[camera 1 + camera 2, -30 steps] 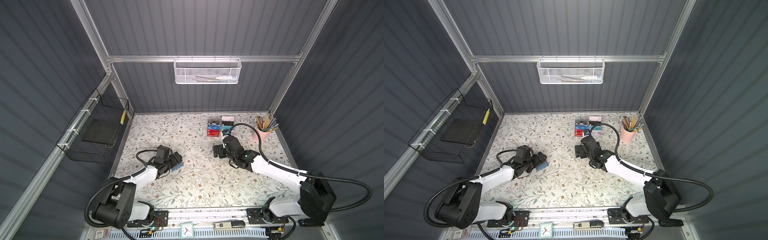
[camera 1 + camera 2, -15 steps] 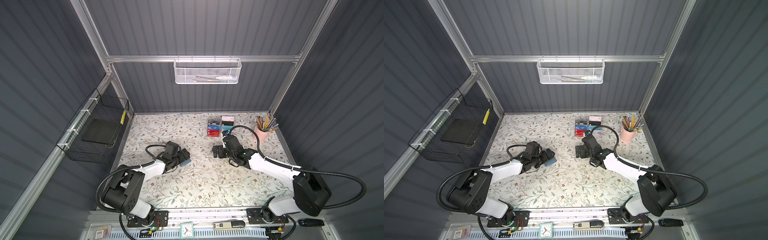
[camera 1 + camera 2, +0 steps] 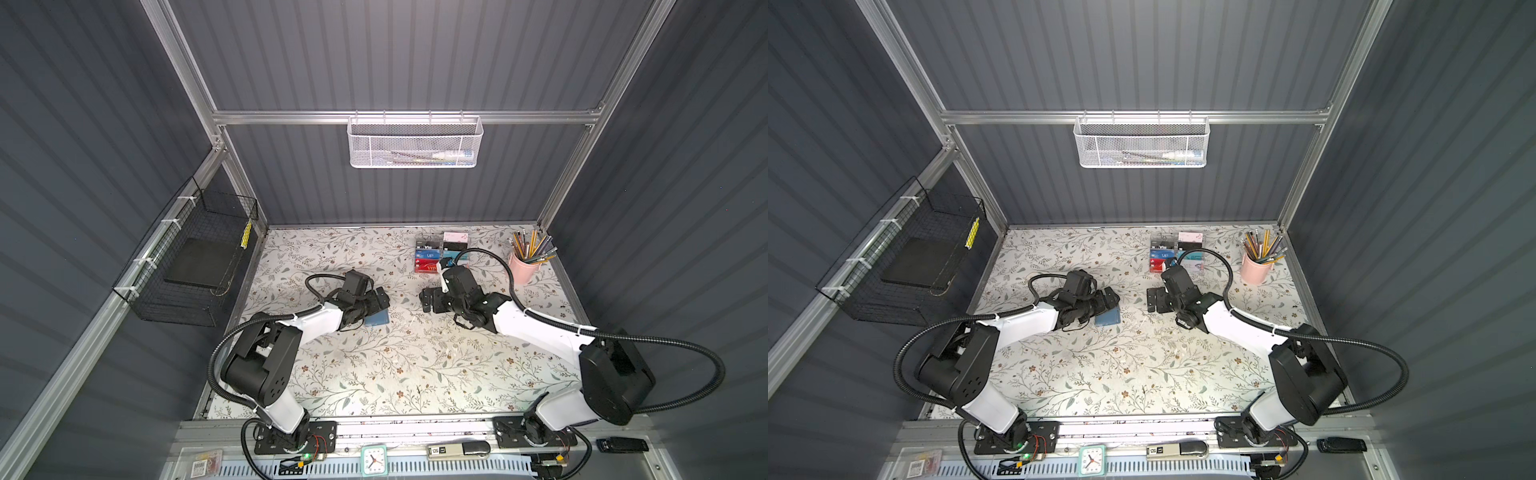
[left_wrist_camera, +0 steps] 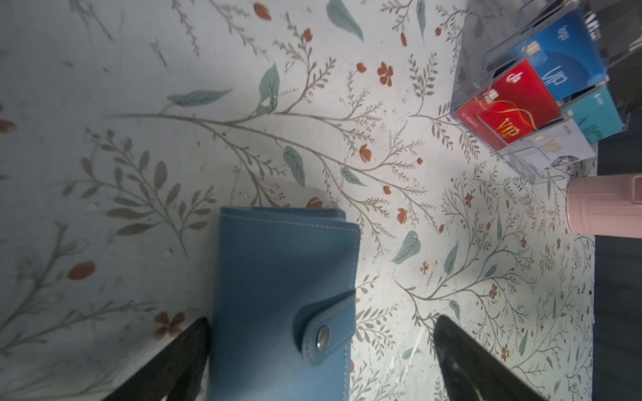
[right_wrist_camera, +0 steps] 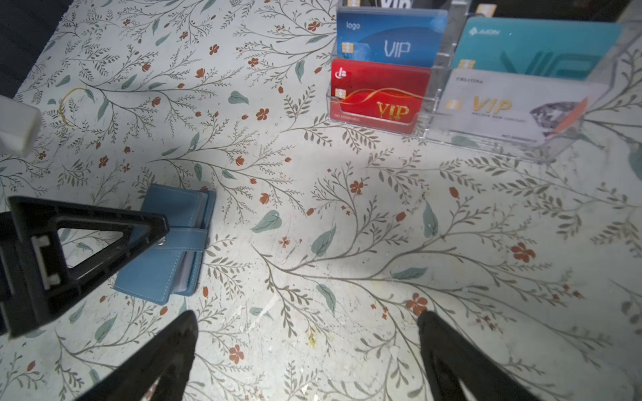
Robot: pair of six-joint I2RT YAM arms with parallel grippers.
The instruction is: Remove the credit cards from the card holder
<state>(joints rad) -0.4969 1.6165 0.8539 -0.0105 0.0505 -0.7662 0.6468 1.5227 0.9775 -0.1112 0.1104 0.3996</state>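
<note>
**Colleague:** What's on the table (image 3: pixel 415 365)?

**Me:** My left end effector (image 3: pixel 376 306) is left of centre, jaws spread wide, gripping nothing. My right end effector (image 3: pixel 426 301) faces it from the right, equally wide and empty. A clear card rack (image 5: pixel 486 144) stands at the back, just right of centre.

**Colleague:** And the card holder (image 4: pixel 278 270)?

**Me:** It lies flat between my left jaws, one finger (image 4: pixel 184 350) just beside its edge. It's closed, tab (image 4: pixel 323 335) snapped.
</note>
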